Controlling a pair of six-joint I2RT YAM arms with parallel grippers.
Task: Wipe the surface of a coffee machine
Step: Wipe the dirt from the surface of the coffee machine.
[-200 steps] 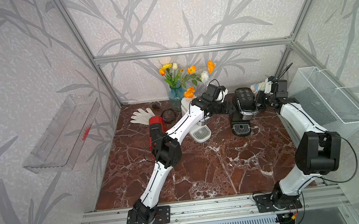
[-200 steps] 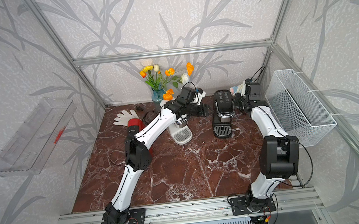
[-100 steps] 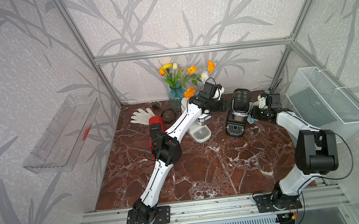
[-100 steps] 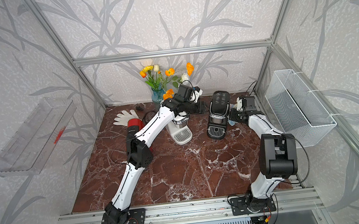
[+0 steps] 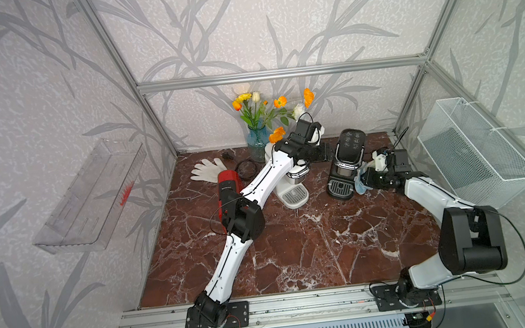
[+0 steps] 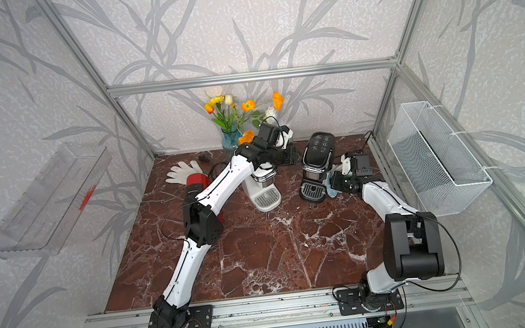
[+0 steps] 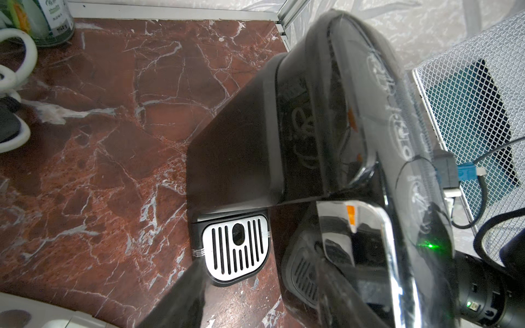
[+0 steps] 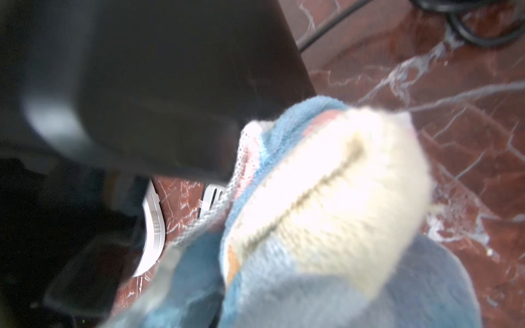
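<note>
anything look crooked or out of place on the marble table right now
The black coffee machine sits skewed: its silver drip tray angles toward the white coffee machine rather than straight forward like that one's. Whether its base is lifted cannot be told. A white glove lies loose at the back.

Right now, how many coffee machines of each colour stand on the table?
black machine: 1
white machine: 1
red machine: 1
Total: 3
</note>
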